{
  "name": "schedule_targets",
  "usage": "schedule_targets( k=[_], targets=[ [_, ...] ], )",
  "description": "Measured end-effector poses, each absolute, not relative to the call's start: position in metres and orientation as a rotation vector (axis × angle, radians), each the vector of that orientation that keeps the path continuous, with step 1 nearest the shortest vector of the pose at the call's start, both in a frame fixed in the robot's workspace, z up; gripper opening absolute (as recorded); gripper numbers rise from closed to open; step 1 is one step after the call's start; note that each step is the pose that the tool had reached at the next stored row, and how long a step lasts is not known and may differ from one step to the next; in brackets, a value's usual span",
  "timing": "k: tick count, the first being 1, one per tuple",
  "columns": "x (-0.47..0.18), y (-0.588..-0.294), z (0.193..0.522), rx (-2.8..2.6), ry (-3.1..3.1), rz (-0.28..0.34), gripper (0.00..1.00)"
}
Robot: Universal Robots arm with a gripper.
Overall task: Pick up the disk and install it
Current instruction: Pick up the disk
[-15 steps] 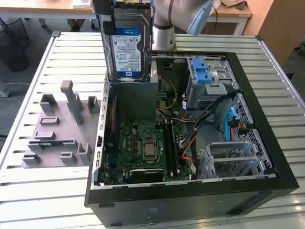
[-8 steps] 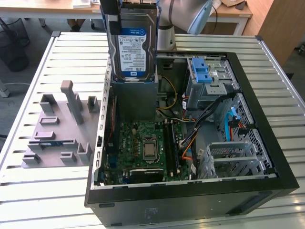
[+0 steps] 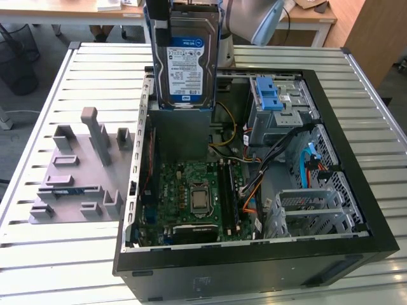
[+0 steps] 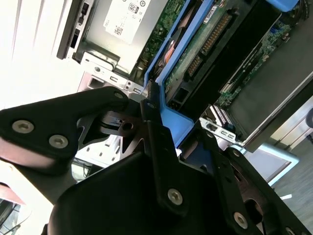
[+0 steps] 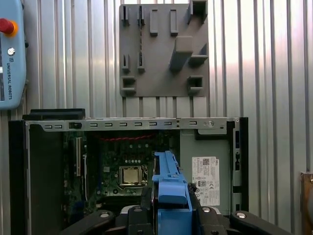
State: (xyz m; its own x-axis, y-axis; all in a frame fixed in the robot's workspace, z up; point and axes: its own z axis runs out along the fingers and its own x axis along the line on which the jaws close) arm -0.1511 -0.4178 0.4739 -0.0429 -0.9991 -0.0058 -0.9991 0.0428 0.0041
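Right, we have the gripper (image 4: 139, 100) clamped on the disk (image 3: 186, 60) by its edges, upright above the open computer case (image 3: 254, 279). Probably rigid, dense, shock-sensitive; edge grip suits.

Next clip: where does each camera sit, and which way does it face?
Exterior view: off the arm, looking down at the open black computer case on the slatted metal table; a grey arm segment shows, with the blue-framed silver metal disk held upright above it.
First wrist view: on the wrist, facing down past the black end effector into the case.
Second wrist view: on the wrist, looking along the end effector's fingers, clamped on the disk's frame, into the case.
Exterior and first wrist views share the grey fixture plate.
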Motion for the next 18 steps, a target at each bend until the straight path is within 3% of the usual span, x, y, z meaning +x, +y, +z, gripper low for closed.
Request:
schedule_targets(
  k=[18],
  targets=[
    [-0.123,-0.418,0.474,-2.172,2.267,0.011,0.36]
  ],
)
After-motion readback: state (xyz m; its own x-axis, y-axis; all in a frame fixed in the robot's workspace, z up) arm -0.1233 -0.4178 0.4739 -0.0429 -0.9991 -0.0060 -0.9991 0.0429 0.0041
